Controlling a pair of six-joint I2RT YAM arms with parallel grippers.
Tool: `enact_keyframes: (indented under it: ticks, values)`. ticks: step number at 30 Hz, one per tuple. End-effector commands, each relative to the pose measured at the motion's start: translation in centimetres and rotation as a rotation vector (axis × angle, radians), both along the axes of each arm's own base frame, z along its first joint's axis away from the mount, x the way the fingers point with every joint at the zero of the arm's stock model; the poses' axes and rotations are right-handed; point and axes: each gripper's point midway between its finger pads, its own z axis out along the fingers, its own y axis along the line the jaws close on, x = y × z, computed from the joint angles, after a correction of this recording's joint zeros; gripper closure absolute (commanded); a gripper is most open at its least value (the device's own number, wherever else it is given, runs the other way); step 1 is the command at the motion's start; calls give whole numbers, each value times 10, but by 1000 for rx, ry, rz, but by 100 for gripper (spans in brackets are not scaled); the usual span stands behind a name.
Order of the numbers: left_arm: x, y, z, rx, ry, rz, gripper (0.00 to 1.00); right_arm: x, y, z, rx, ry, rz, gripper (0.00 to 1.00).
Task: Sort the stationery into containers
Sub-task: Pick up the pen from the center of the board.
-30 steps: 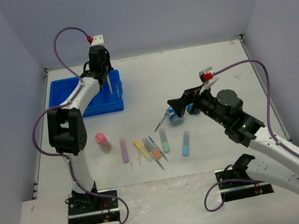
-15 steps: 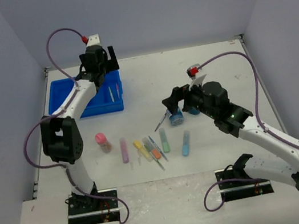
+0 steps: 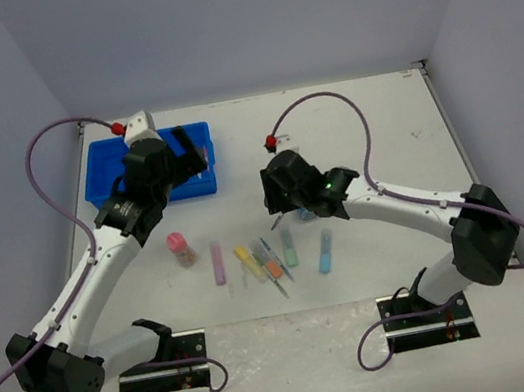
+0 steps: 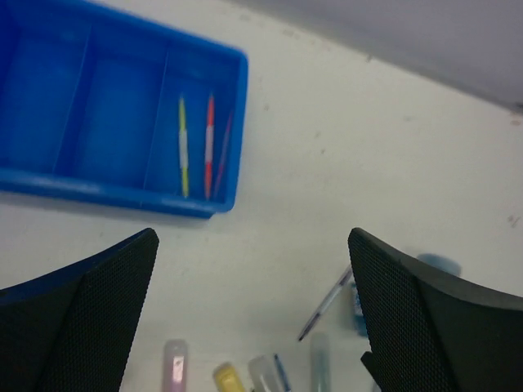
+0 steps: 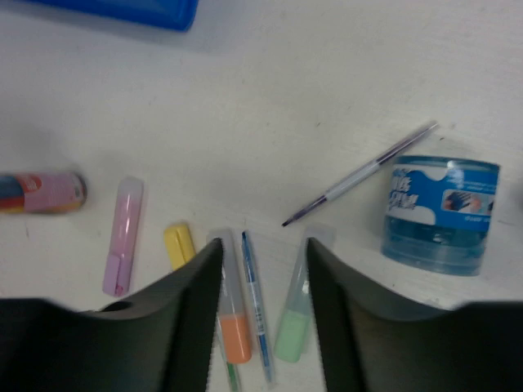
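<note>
The blue tray (image 3: 96, 176) sits at the far left of the table (image 3: 380, 114), and everything else lies off from it. In its right-end compartment three thin pens lie side by side along the slot: a yellow pen (image 4: 183, 147), a red pen (image 4: 209, 143) and a purple pen (image 4: 223, 155). The other compartments in the wrist view look bare. The left gripper (image 3: 192, 155) hangs over the tray's right end with its fingers flung wide and nothing between them.

On the near side of the tray, about level with its right half, the pink-capped bottle (image 3: 181, 248) stands on the table. Next comes a row of markers, running on past the tray's right end: the purple marker (image 3: 218, 262), the yellow marker (image 3: 247, 260), then the orange marker (image 5: 237, 335) with a blue pen (image 5: 255, 306) lying just beside it, and the green marker (image 5: 288, 335).

The right gripper (image 5: 263, 249) is over that row, well to the right of the tray. Its fingers are part-way apart, straddling the blue pen, with the orange marker by one finger and the green by the other. I can see nothing pinched, and the tips do not touch the table.

Farther right from the tray lie the blue marker (image 3: 325, 251) and a loose thin pen (image 5: 359, 174), which lies at a slant. Its far end is just beside a round blue tub (image 5: 440, 214), lying on its side.
</note>
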Motion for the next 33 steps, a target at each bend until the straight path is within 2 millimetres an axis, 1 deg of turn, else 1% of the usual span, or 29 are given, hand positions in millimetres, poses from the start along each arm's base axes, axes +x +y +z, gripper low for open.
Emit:
enact_keyframes:
  ticks: [1, 5, 6, 9, 10, 11, 14, 16, 18, 20, 28, 33]
  values:
    - [-39, 15, -34, 47, 95, -10, 0, -32, 7, -20, -159, 42, 66, 66]
    - [-65, 23, -42, 88, 97, -76, 0, -61, 15, -49, -239, 107, 151, 66]
    - [-70, 20, -43, 87, 100, -107, 0, -68, 16, -55, -248, 124, 177, 66]
    - [-82, 20, -43, 98, 87, -158, 0, -80, 19, -70, -251, 167, 218, 66]
    - [-85, 22, -46, 106, 87, -161, 0, -88, 24, -73, -240, 186, 250, 66]
    - [-85, 26, -48, 123, 87, -152, 0, -91, 24, -77, -243, 195, 254, 66]
    - [-87, 30, -56, 148, 96, -146, 0, -94, 23, -85, -258, 205, 265, 68]
    - [-87, 26, -65, 152, 111, -172, 0, -96, 25, -92, -264, 218, 277, 71]
    - [-87, 22, -74, 159, 141, -196, 0, -97, 26, -98, -274, 231, 282, 71]
    - [-88, 21, -78, 162, 154, -206, 0, -97, 27, -104, -284, 237, 282, 71]
    - [-90, 24, -74, 167, 135, -202, 0, -98, 27, -125, -322, 267, 288, 72]
    - [-91, 24, -75, 168, 138, -205, 0, -99, 28, -136, -334, 285, 293, 74]
